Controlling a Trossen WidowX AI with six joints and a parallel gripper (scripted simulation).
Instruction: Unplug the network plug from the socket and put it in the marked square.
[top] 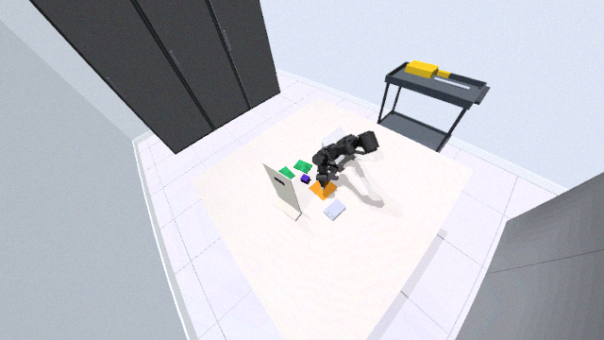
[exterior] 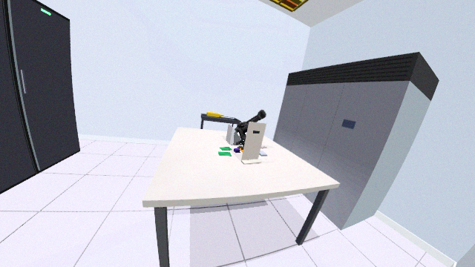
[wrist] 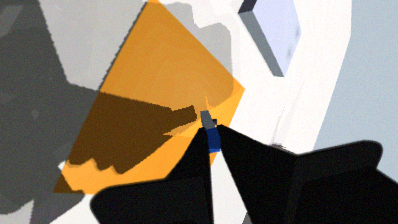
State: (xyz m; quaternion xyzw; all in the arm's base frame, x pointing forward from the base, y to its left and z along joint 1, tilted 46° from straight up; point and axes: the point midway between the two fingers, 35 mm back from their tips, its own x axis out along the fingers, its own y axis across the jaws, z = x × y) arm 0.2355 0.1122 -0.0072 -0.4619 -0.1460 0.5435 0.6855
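Observation:
My gripper (wrist: 212,137) (top: 323,187) points down and is shut on the network plug (wrist: 213,139), a small blue body with a grey front end, seen between the fingertips in the wrist view. The marked square (wrist: 165,60) (top: 317,189) is orange and lies flat on the table. The plug is over the part of the square near its right corner in the wrist view; its exact height above the square is hard to tell. The upright panel (top: 284,191) (exterior: 254,144) stands to the left of the gripper in the top view, with a dark socket opening (top: 279,180) (exterior: 256,132) near its top.
A pale blue box (top: 334,210) (wrist: 281,35) lies beside the square. A purple block (top: 305,178) (exterior: 237,150) sits between the square and the panel. Two green pieces, one (top: 303,166) and another (top: 286,173), lie farther back. A pale upright object (exterior: 231,135) stands behind the arm.

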